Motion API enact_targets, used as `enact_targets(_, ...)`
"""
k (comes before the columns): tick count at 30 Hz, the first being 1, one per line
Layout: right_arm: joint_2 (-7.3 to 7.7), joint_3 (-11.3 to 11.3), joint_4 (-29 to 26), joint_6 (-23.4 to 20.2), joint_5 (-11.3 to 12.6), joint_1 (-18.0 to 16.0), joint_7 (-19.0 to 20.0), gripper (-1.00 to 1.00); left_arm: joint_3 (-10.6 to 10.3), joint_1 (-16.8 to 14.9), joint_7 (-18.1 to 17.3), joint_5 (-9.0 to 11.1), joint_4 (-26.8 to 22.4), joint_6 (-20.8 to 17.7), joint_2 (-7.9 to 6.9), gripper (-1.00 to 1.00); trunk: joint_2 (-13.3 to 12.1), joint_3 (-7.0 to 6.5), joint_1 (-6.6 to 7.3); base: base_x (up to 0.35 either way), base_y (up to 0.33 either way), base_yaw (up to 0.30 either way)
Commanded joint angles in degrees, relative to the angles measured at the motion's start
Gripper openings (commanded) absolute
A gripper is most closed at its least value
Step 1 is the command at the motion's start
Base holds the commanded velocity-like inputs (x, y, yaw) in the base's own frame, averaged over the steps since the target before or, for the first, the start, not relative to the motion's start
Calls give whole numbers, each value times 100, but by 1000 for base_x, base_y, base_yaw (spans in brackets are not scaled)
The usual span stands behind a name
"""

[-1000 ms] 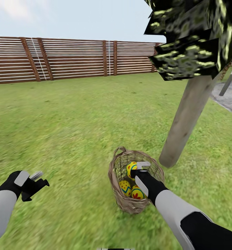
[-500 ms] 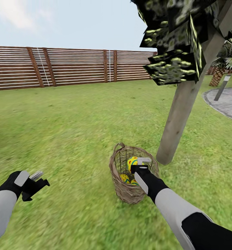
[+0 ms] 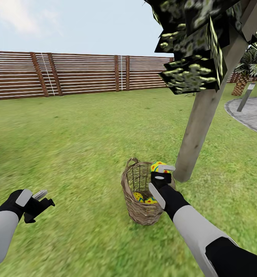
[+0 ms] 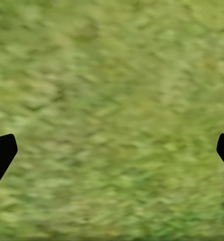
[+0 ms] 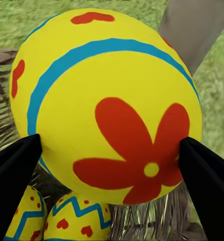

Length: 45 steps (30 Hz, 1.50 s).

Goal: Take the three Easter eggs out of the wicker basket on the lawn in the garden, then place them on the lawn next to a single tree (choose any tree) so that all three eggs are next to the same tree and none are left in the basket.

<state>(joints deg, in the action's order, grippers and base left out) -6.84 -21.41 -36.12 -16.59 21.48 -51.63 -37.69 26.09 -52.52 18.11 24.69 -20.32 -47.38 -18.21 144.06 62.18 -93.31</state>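
Scanning left to right: arm, basket, arm, tree
Left gripper: hangs low at the left over bare grass, well apart from the basket; in the left wrist view its two dark fingertips sit at opposite edges with nothing but grass between them, so it is spread wide and carries nothing.
Lawn: blurry green with yellowish patches, running back to a brown slatted fence.
Wicker basket: stands upright on the grass just left of the tree's foot, loop handle on its far left rim.
Eggs in the basket: two yellow eggs lie side by side on the bottom; the right wrist view shows them with blue zigzags and red hearts.
Right gripper: reaches over the basket's far right rim, fingers clamped on either side of the third egg.
Held egg: yellow with a blue band and a red flower, lifted above the rim and clear of the other two.
Tree: thick leaning grey-brown trunk just beside the basket on the right, blocky dark leaves above.
Far right: grey paving and a short palm.
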Motion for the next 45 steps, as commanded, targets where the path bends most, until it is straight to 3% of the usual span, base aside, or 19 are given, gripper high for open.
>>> enact_targets(1,19,-30,-69,-39,29,-5,-50,-100,19,-1,53,57,14,-14,2,100,2,6,1,0,0,0)
enact_targets(3,45,-30,-233,-52,24,-5,-63,-100,18,-1,53,48,88,-10,2,100,2,6,1,0,0,0)
enact_targets(8,432,-26,-350,-51,32,-4,-71,-100,17,-2,53,44,132,-8,2,100,2,6,1,0,0,0)
enact_targets(15,864,-21,-361,-46,103,-3,-53,-100,19,-3,45,44,133,-8,2,100,2,6,1,-80,-102,0)
enact_targets(17,985,-21,-338,-43,267,2,-43,-100,18,-2,44,44,135,-8,2,100,2,6,1,-181,-244,0)
enact_targets(21,1269,-26,-319,-38,926,30,-26,-100,15,-2,44,50,135,-6,2,100,2,6,1,-189,-256,0)
enact_targets(23,1324,-29,-315,-37,1110,99,-14,-100,17,-2,44,52,136,-7,2,100,2,6,1,-184,-255,0)
enact_targets(26,1344,-30,-289,-35,1188,236,91,-100,19,-3,33,59,134,-8,1,100,2,6,1,-80,-205,0)
enact_targets(32,1351,-27,-61,-16,1185,715,1132,-100,18,-3,-103,62,133,-8,0,100,2,6,1,69,-173,0)
enact_targets(34,1359,-28,306,195,1174,751,1391,-100,15,-3,-130,62,126,-9,1,100,2,6,1,98,-98,0)
enact_targets(37,1472,-36,796,867,1152,766,1717,-100,5,0,-163,55,117,-13,-3,100,2,6,1,24,-24,0)
enact_targets(43,1923,-39,1659,2046,1156,779,1834,-100,-4,-2,-171,37,131,-17,-20,100,2,6,1,44,-3,0)
enact_targets(45,1967,-44,2088,2514,1152,781,2128,-100,-9,-3,-176,41,132,-23,-11,100,2,6,1,259,0,0)
